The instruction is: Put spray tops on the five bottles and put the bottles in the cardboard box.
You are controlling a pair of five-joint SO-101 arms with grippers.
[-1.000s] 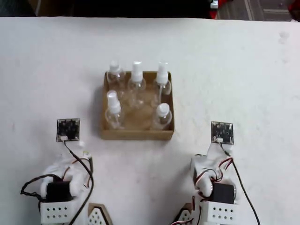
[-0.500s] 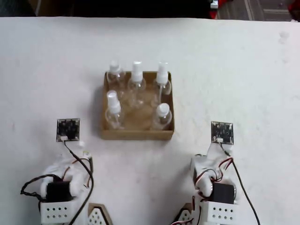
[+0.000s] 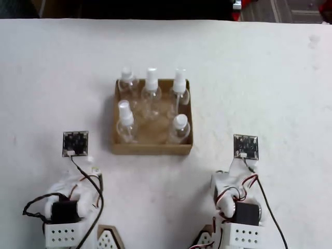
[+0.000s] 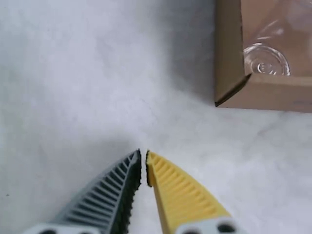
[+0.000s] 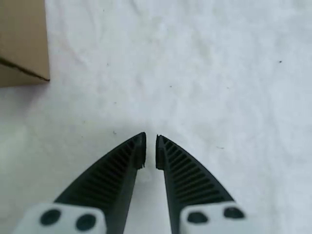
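High view | cardboard box (image 3: 152,148) | five spray-topped bottles (image 3: 151,93) upright inside

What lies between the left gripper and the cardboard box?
Bare white table, seen in the left wrist view, separates the left gripper from the cardboard box.

I see the cardboard box (image 3: 152,148) on the bench (image 3: 270,78), ahead of and between my left fingers (image 4: 178,190) and right fingers (image 5: 187,175). Five bottles (image 3: 151,94) stand inside it, three behind two.
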